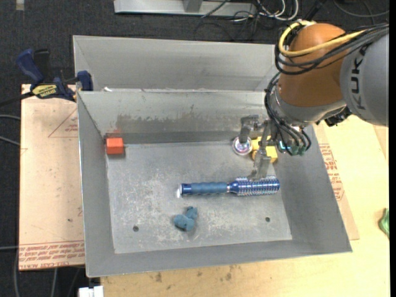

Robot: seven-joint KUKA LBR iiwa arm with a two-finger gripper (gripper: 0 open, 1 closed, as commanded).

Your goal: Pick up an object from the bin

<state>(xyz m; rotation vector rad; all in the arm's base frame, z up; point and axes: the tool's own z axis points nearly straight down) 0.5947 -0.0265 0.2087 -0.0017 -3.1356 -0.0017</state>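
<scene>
Camera view, left to right: we see a small orange block (114,146) by the back wall, a crumpled blue scrap (185,219), a blue plastic hairbrush (229,188) mid-bin, then the gripper (257,146), fingers spread, above the brush's bristle head, beside a small purple-and-yellow round piece (241,145).

A small orange block (114,146) sits in the back left corner of the bin (93,184); a crumpled blue lump (185,219) lies near the front, well apart
</scene>
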